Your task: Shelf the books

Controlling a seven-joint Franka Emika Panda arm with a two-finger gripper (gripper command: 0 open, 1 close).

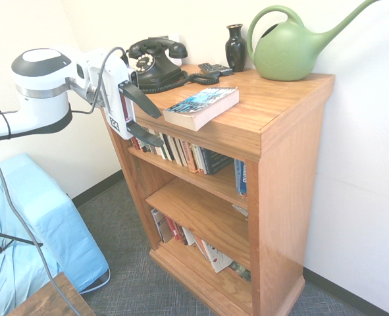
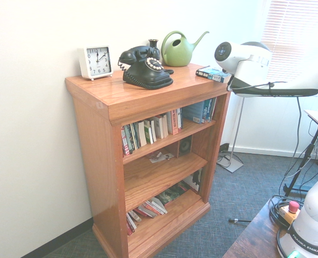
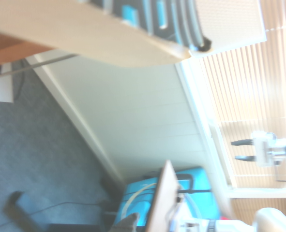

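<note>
The book (image 1: pixel 201 105) is a thick paperback with a blue-and-black cover. It lies flat on top of the wooden shelf (image 1: pixel 273 112), and one corner hangs over the front edge. My gripper (image 1: pixel 160 129) is held sideways just in front of that edge, left of the book. Its fingers are open, one above the other, with nothing between them, and they do not touch the book. In the second exterior view the book (image 2: pixel 212 74) lies at the right front corner of the shelf (image 2: pixel 137 99), with the arm's wrist right beside it. Close up in the wrist view are the book's cream page edges (image 3: pixel 109 41).
A black rotary telephone (image 1: pixel 156 62), a black vase (image 1: pixel 235 47), a green watering can (image 1: pixel 293 46) and a white clock (image 2: pixel 96 61) stand on the shelf top. Rows of books (image 1: pixel 191 157) fill the upper tier, and more lean on the bottom tier. A blue-covered object (image 1: pixel 36 230) stands at the left.
</note>
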